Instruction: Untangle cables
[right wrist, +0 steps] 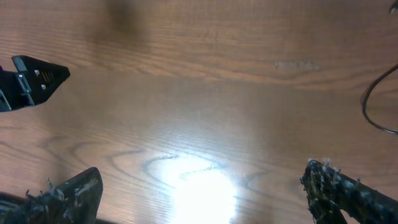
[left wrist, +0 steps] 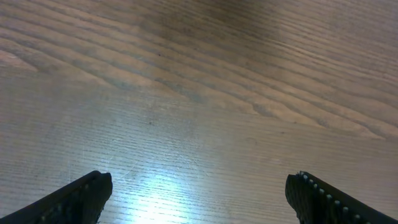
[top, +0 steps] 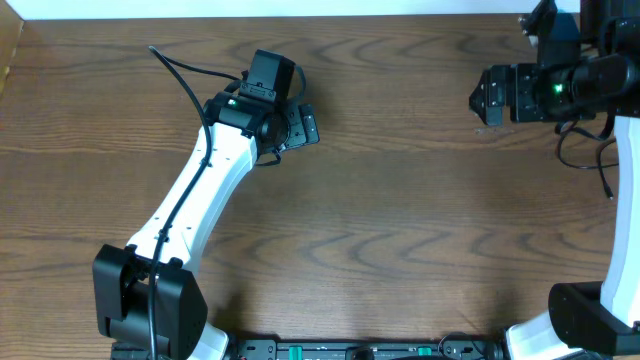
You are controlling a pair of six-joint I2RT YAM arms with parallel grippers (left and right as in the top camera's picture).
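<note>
Cables are in view: a black one runs along my left arm, and a thin dark wire shows at the right of the right wrist view. My left gripper hovers over the table's upper left, open, with only bare wood between its fingers. Over the upper right, my right gripper points left and is also open and empty; in its wrist view the gripper stands wide above a bright glare spot. The left gripper's finger shows at the far left of the right wrist view.
A black cable fixed to the left arm loops over the table's upper left. A thin dark wire hangs by the right arm near the right edge and also shows as the wire in the right wrist view. The arm bases stand at the front corners.
</note>
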